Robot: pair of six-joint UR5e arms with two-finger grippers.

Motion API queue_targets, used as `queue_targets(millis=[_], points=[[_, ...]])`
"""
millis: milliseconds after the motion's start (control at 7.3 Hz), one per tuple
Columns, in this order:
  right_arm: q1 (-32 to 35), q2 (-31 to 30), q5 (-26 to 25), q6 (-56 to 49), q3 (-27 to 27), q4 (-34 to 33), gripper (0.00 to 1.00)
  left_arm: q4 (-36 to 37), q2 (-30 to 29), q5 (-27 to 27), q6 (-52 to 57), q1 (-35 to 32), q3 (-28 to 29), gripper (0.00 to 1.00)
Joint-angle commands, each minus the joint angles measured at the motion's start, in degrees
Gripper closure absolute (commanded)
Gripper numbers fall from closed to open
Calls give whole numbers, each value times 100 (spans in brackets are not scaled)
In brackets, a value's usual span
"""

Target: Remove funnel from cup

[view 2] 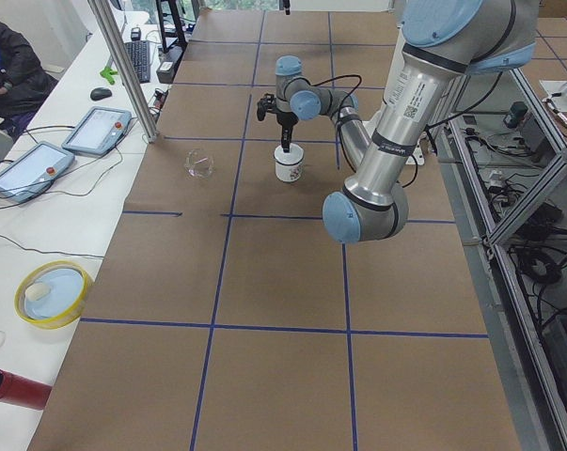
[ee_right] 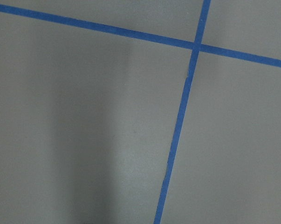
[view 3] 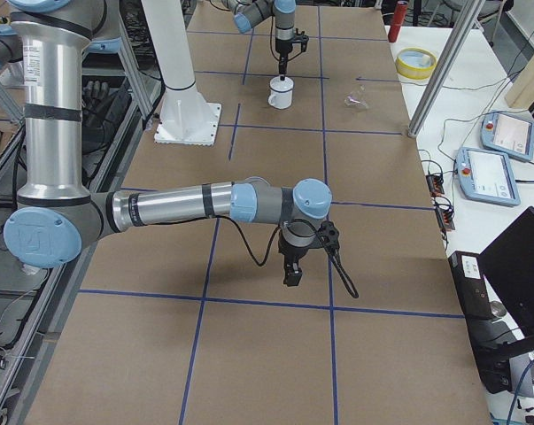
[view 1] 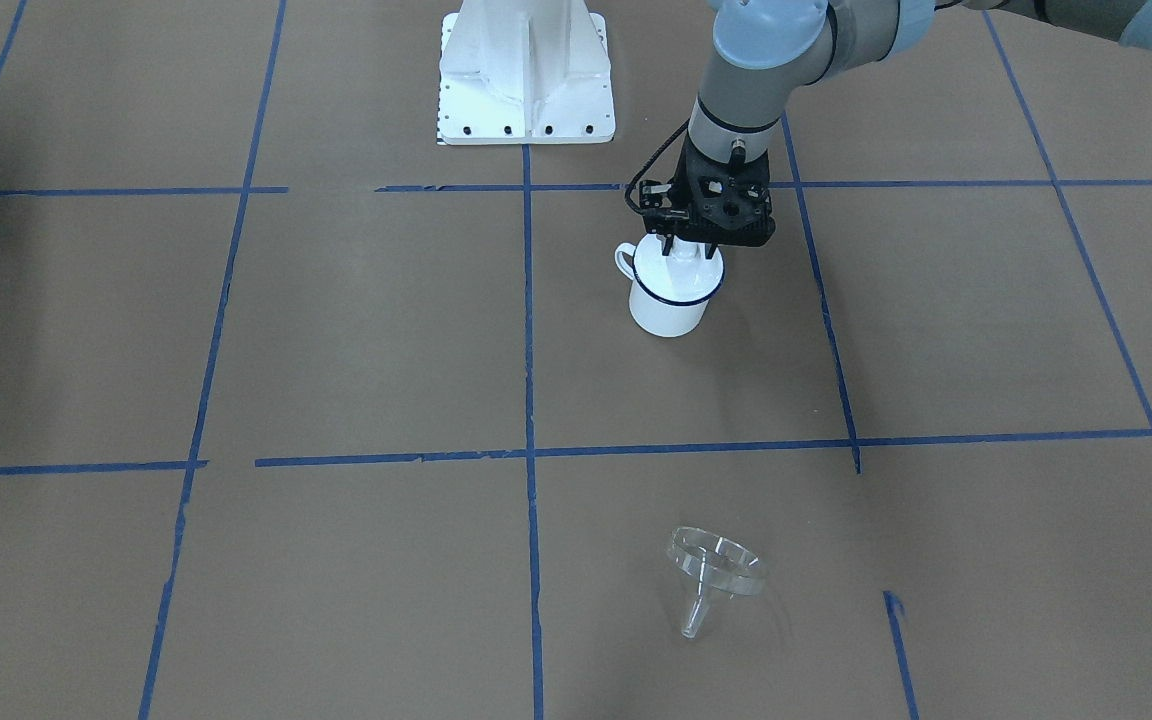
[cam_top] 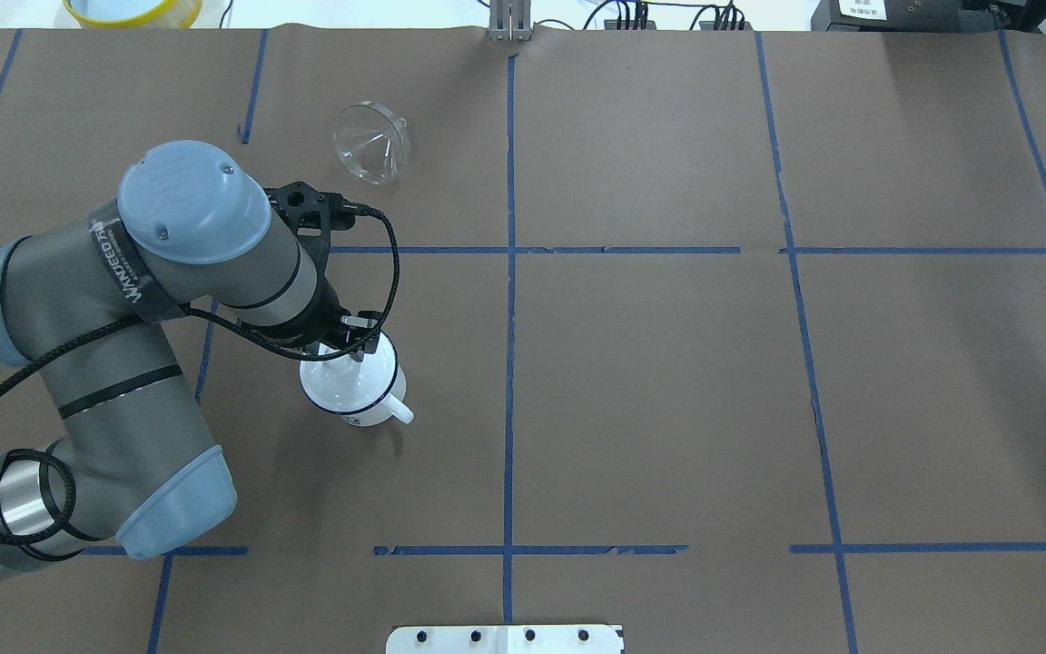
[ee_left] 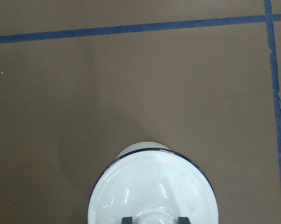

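While the left fingers (ee_left: 127, 220) let go of the lid's knob on the cup (view 1: 669, 312), the funnel (view 1: 718, 562) lies well apart.

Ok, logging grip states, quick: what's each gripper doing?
Left gripper: opening, letting go of the lid's knob.
Right gripper: empty; whether it is open or closed cannot be told.

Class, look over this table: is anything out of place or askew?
The funnel lies tipped on its side on the table, far from the cup. The cup carries a white domed lid instead, with the left gripper at its knob.
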Motion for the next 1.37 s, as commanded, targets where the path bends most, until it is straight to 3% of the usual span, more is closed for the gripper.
queue_targets(millis=[0, 274, 411, 685, 822, 959, 1096, 1233], points=[[0, -3, 0, 0, 1, 0, 0, 0, 33, 9, 34, -9, -60, 0], [0, -3, 0, 0, -8, 0, 0, -35, 138, -17, 1204, -550, -235, 0], [0, -3, 0, 0, 1, 0, 0, -79, 531, -78, 2152, -1137, -497, 0], [0, -3, 0, 0, 1, 0, 0, -88, 1190, -744, 3385, -2481, -535, 0], [0, -3, 0, 0, -8, 0, 0, -97, 1646, -808, 4645, -3123, -492, 0], [0, -3, 0, 0, -8, 0, 0, -44, 2182, -1287, 5005, -3791, -482, 0], [0, -3, 0, 0, 1, 0, 0, -96, 3005, -2257, 5078, -4328, -387, 0], [0, -3, 0, 0, 1, 0, 0, -158, 3318, -2380, 5358, -4716, -229, 0]])
